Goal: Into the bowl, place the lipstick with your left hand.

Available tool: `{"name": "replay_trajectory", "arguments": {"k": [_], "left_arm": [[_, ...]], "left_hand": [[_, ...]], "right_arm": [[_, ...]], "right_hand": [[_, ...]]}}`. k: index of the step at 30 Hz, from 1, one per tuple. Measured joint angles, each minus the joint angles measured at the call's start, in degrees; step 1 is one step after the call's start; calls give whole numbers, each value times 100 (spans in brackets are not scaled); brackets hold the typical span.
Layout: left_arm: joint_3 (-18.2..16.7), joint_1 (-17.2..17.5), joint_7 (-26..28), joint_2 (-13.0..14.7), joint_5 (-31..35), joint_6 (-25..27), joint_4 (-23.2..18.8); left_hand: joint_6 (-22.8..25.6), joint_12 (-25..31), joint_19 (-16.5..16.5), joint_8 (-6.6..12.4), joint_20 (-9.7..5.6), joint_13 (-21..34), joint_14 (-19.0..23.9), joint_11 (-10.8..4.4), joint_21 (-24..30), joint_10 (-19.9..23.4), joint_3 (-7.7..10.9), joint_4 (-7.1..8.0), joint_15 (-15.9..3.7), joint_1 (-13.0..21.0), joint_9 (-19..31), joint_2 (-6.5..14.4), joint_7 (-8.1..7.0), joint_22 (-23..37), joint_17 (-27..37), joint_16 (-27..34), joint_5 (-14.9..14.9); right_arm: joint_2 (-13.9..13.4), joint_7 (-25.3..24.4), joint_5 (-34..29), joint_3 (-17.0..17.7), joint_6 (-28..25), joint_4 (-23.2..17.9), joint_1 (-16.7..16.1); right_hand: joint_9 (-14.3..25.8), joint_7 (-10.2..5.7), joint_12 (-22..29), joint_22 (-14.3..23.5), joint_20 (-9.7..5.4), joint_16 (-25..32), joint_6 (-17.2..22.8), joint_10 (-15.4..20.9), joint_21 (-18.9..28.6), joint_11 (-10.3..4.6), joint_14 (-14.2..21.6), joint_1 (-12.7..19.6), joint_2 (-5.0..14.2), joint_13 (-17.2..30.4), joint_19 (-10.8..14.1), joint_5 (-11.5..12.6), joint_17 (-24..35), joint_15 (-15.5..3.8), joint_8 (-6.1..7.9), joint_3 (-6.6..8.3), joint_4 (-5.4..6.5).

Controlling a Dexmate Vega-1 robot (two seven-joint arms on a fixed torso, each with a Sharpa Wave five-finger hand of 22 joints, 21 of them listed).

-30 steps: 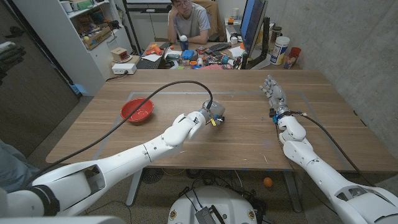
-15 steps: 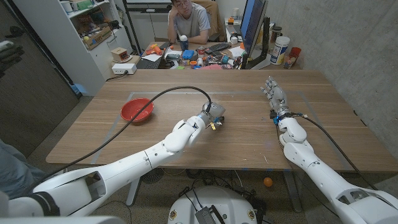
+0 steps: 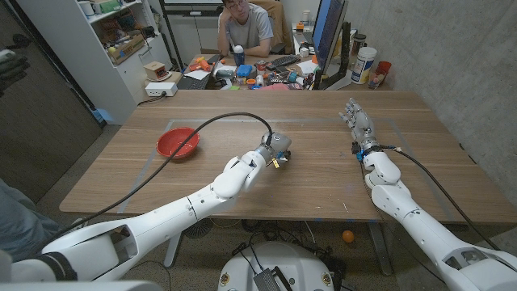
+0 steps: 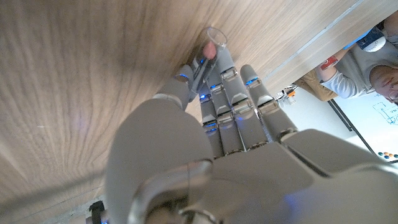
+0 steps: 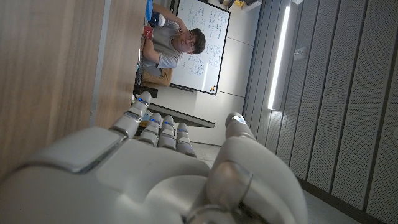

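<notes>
Wooden table (image 3: pixel 323 174): red bowl (image 3: pixel 178 143) apart from lipstick (image 4: pixel 208 50) in left robot hand (image 3: pixel 275 149).

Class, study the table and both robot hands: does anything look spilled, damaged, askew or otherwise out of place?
Nothing stands out. The red bowl sits upright on the table, the left hand pinches the lipstick, and the right hand holds nothing.

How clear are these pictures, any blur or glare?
Head view: sharp, evenly lit, edges bowed by the wide lens. Left wrist view: the grey left hand blurs up close, the thin clear-capped lipstick is sharper. Right wrist view: bright ceiling strip light glares.
</notes>
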Motion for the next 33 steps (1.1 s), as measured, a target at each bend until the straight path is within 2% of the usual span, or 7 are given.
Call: {"name": "replay_trajectory", "arguments": {"k": [2,15,21,25,26,33], "left_arm": [[-59,10,27,0,-56,37,-55],[-387,108,85,43,-569,179,-361],[-677,255,170,172,-945,261,-671],[-703,363,223,191,-1185,310,-701],[-903,412,246,316,-1297,330,-904],[-1229,653,353,556,-1766,373,-1224]], "left_hand": [[28,0,0,0,0,0,32,-46,0,46,-14,-1,-32,14,-4,-14,-28,0,0,0,-2],[31,-6,0,0,0,29,33,-46,0,46,-23,4,-32,21,-26,-21,-31,0,0,-40,22],[49,-7,-24,0,23,36,34,-46,0,46,-31,0,-32,21,-26,-21,-48,-1,11,-41,23],[49,-9,-23,0,23,60,35,-47,0,46,-38,6,-31,22,-25,-22,-48,-1,16,-41,23],[49,-10,-23,0,22,60,35,-46,0,46,-38,6,-31,37,-25,-37,-48,0,16,-41,22],[49,-13,-43,-1,42,73,55,-47,0,46,-39,6,-33,49,-23,-49,-48,0,16,-41,21]], "right_arm": [[-29,-29,-16,0,-42,-49,-9],[-169,-138,-113,-27,-246,-276,-41],[-207,-179,-159,-48,-319,-352,-43],[-230,-185,-199,-64,-363,-406,-43],[-238,-232,-216,-69,-376,-424,-43],[-252,-294,-279,-99,-431,-483,-26]], "right_hand": [[0,0,0,0,0,0,0,0,0,0,0,0,0,0,0,0,0,0,0,0,0],[0,0,0,0,0,0,0,0,0,0,-1,0,0,0,0,23,0,-1,0,0,0],[0,0,0,0,0,0,0,0,0,0,-1,0,0,0,0,22,0,-1,0,0,0],[0,0,0,0,0,0,0,0,0,0,-1,0,0,0,0,22,0,-1,0,0,0],[0,0,0,0,0,0,0,0,0,0,-1,0,0,0,0,22,0,-1,0,0,0],[0,0,0,0,0,0,0,0,0,0,-1,1,0,0,0,22,0,-1,0,-24,-24]]}}
